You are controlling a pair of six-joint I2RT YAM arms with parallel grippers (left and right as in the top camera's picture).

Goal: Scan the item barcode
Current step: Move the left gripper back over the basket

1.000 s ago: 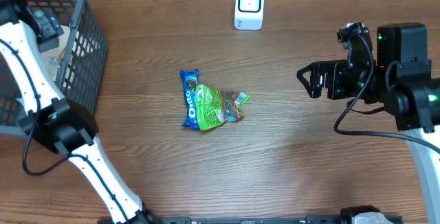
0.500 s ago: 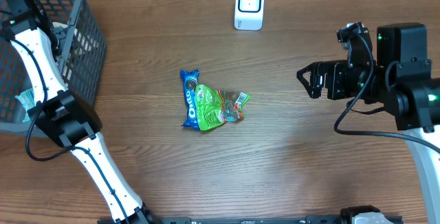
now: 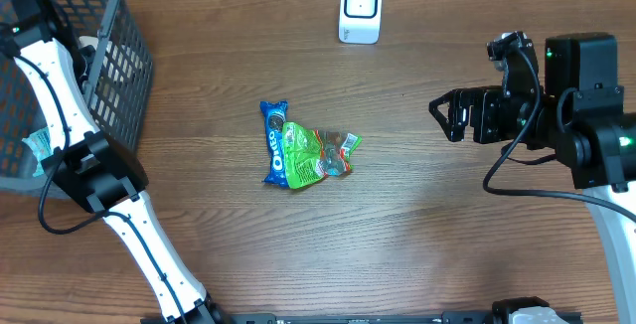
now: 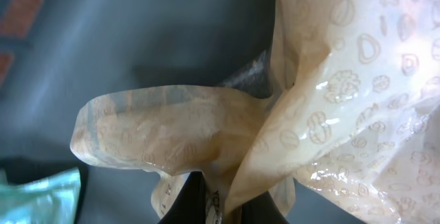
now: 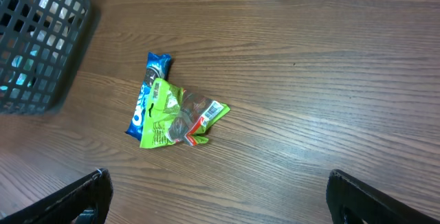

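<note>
Left wrist: tan pkg [image 4: 172, 135] in gripper [image 4: 220, 207]

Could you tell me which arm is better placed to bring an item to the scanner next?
Left. The left fingers are shut on a beige patterned bag inside the basket, ready to lift. The right fingers hang open and empty over the table's right side.

The left arm [image 3: 60, 115] has white links and black joints; the right arm [image 3: 586, 115] is blocky, black, green-lit.

Scanner [image 3: 360, 9] sits behind the packets [image 3: 308, 150]; basket [image 3: 127, 76] left, bag [image 4: 206, 135] inside.
</note>
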